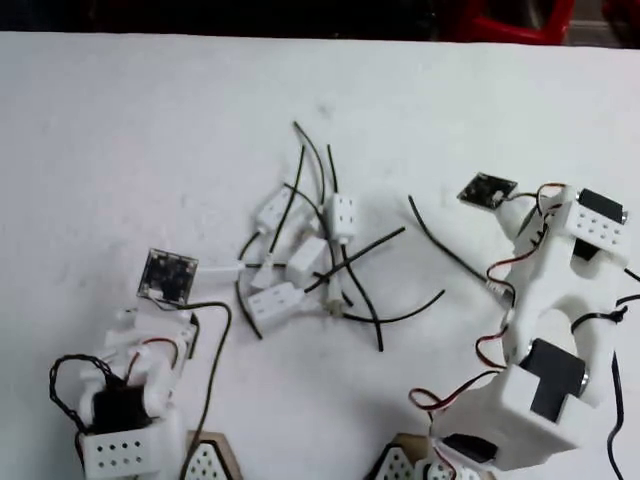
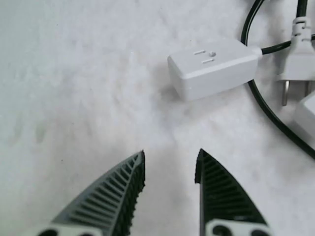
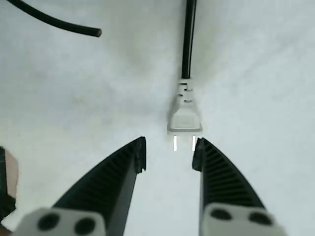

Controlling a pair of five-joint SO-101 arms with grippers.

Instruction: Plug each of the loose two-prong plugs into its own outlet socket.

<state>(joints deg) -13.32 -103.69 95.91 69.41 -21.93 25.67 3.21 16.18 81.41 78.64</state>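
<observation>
- left gripper (image 2: 170, 169): jaws moderately apart and empty, hovering over bare table (image 1: 120, 120).
- outlet socket (image 2: 214, 66): white block lying on the table just ahead of the left gripper, slots facing up and vacant, nothing inserted.
- second plug (image 2: 295, 69): lies beside that socket, prongs exposed, apart from it.
- right gripper (image 3: 169, 155): jaws apart, holding nothing; the fingertips flank the two prongs of the loose plug (image 3: 184, 118) without closing on it.
- the loose plug rests flat on the table, away from the main group, with its black cord (image 3: 188, 34) running away from the gripper.
- cluster of sockets and cords (image 1: 307, 260): sits mid-table between the arms; whether any pair there is mated cannot be determined.
- status, as a judgement: no completed insertion is visible. grasping, aligning and seating of every plug appear to remain.
</observation>
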